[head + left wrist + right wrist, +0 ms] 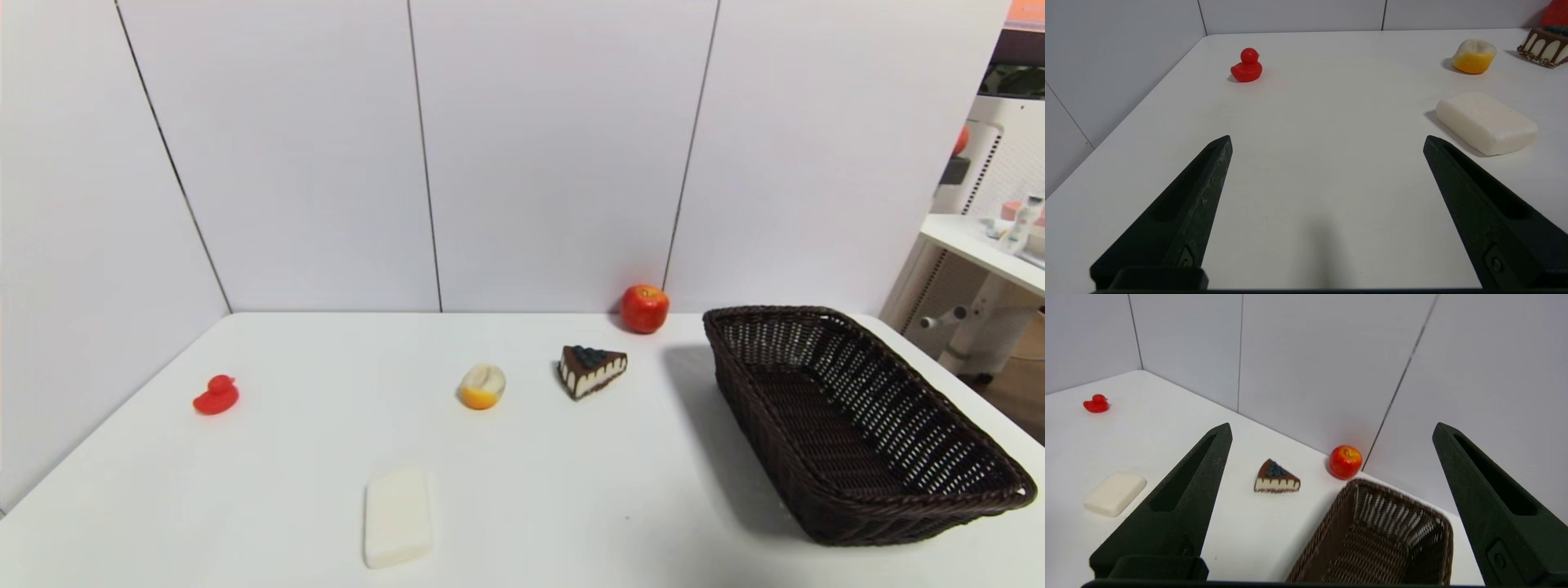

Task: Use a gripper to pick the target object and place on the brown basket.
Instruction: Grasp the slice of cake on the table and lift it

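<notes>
Here we see the cake slice (592,370) lying on the white worktop (571,490), just left of the brown basket (857,425) and apart from it. The red apple (644,308) sits behind the slice, the orange-and-cream fruit (482,385) to its left. Our right gripper (1331,430) hovers above the basket's near end, jaws spread and holding nothing; our left gripper (1327,141) hangs low near the white soap bar (1486,122), jaws likewise spread.

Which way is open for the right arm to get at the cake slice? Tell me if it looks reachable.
Probably yes. The right end effector is open, above the brown basket, and the cake slice lies on bare table beside it. The apple sits apart, behind the slice.
</notes>
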